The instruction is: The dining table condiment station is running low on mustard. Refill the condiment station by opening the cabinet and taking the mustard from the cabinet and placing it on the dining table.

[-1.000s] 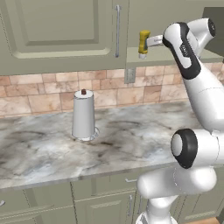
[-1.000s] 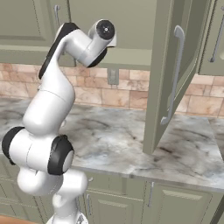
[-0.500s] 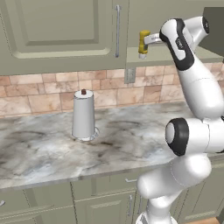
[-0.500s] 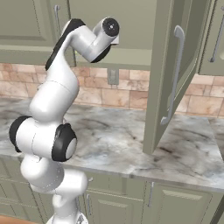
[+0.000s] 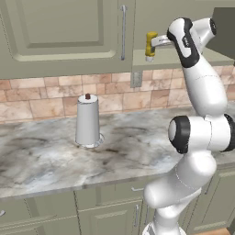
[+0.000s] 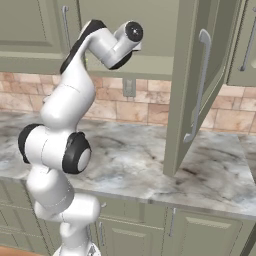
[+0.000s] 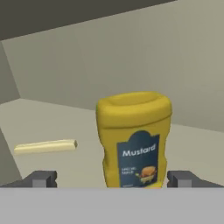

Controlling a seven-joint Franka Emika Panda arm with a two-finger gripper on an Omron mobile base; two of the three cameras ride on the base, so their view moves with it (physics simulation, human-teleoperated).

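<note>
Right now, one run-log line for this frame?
phase: reaching for mustard | hand: open, fingers either side of bottle, not closed | mustard: upright in cabinet | cabinet door: open

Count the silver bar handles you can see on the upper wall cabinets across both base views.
3. One on the closed door left of the mustard; one on the open cabinet door; one at the far right. Others may lie outside the frames.
</note>
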